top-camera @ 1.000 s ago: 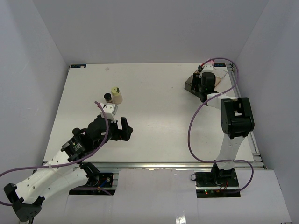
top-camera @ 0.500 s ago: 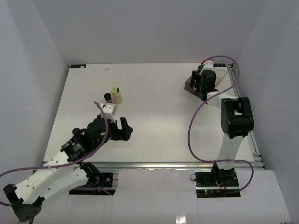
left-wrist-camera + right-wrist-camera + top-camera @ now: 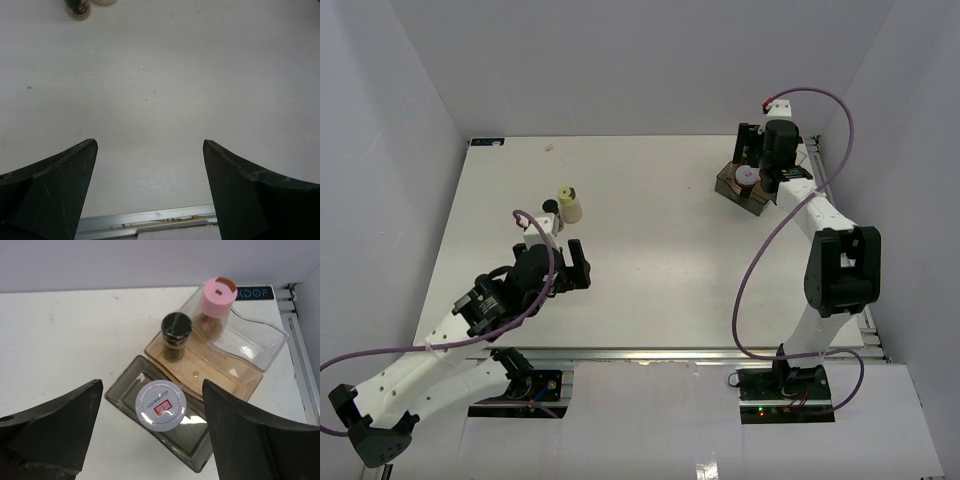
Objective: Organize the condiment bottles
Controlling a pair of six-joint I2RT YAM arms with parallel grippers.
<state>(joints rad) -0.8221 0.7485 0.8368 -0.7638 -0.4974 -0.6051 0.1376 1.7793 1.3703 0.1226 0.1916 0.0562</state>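
Nearest, well above the table (image 3: pixel 650 250) and close to its front rail (image 3: pixel 150 217): the left gripper (image 3: pixel 150 165), fingers spread wide, nothing held between them, only bare white surface below. Left arm stretched forward from its base, bent at the elbow.

Just beyond it, two bottles upright on the table: a dark bottle (image 3: pixel 550 208) with a black cap and, just beside it on the right, a cream bottle (image 3: pixel 569 206) with a pale yellow cap. Perhaps touching each other; not possible to tell from above. In the left wrist view only their bases, at the top edge.

At the far right corner: three trays close together, each with one upright bottle.
- First, a grey tray (image 3: pixel 197 450) with a white-capped jar (image 3: pixel 161 405), a red mark on the lid.
- Just behind, an amber tray (image 3: pixel 225 375) with a black-capped bottle (image 3: pixel 175 335).
- Farthest, a clear tray (image 3: pixel 260 337) with a pink-capped bottle (image 3: pixel 217 300).

Five bottles in all: three in trays, two outside.

Above the grey tray: the right gripper (image 3: pixel 150 390), released and empty, fingers well apart on either side of the white-capped jar, not touching it. Right arm reaching far forward over the corner.

Compared with one second ago:
- Right gripper lifted up from the trays and the arm more extended.
- White-capped jar now uncovered in the top view.
- Left gripper turned and shifted a little to the left and farther, closer to the two bottles.
- Those two bottles in the same places as before.
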